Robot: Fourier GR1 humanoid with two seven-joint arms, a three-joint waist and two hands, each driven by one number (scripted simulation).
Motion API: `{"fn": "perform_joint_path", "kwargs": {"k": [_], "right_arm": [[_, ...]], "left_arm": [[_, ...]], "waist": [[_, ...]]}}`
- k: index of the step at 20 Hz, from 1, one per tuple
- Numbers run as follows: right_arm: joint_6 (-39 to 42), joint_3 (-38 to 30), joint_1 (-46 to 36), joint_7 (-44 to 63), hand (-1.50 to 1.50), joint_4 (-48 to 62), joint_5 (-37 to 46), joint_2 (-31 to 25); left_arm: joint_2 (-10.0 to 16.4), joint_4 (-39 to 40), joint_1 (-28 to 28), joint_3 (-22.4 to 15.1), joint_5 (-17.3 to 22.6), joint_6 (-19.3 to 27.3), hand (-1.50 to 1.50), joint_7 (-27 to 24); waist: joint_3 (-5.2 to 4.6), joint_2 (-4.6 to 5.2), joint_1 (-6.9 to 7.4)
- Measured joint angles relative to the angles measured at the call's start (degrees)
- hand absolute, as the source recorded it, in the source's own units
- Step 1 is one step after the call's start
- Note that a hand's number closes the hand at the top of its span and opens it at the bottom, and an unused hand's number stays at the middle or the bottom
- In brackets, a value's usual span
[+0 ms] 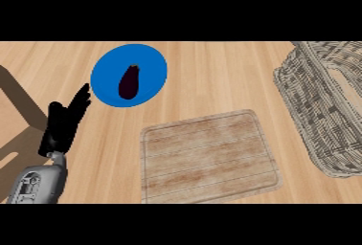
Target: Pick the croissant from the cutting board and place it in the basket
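The wooden cutting board point(209, 155) lies in the lower middle of the counter with nothing on it. No croissant shows anywhere in view. A grey wicker basket point(311, 110) stands at the right edge, partly cut off by the frame. My left hand point(65, 124) rests at the lower left with straight fingers pointing up toward the blue plate, holding nothing. My right hand does not appear in the view.
A blue plate point(145, 60) sits at the upper left of the counter with a dark purple eggplant point(129, 81) lying on it. A dark shadow falls across the counter's far left edge.
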Motion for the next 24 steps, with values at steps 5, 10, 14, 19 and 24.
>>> {"fn": "perform_joint_path", "kwargs": {"k": [5, 10, 14, 19, 24], "right_arm": [[-1.8, -3.3, 6.0, -9.2, 1.5, 3.2, -0.7, -5.3], [-4.6, -5.6, 9.5, -18.3, 1.5, 8.8, -1.6, -8.3], [-7.7, -5.8, 12.7, -23.1, 1.5, 11.9, -1.0, -8.4], [-11.4, -6.0, 15.0, -28.6, 1.5, 17.9, -0.2, -8.5], [-13.0, -9.3, 16.6, -27.8, -1.5, 21.9, -3.0, -5.6]], "left_arm": [[0.1, 1.7, -1.1, 0.5, -0.1, 0.1, 0.0, -0.4], [-0.8, 1.2, -0.2, -0.1, -0.6, 0.5, 0.0, -0.9], [-0.3, -0.5, 0.3, 0.0, -0.3, -0.3, 0.0, 0.1], [-0.2, 0.9, -0.2, 0.5, -0.1, -0.6, 0.0, -0.9], [-0.8, 0.7, -0.2, 0.1, -0.7, 0.0, 0.0, -0.6]], "waist": [[0.01, 0.07, -0.04], [0.02, 0.09, 0.27], [0.03, 0.09, 0.43], [0.01, 0.14, 0.46], [0.02, 0.09, 0.48]]}}
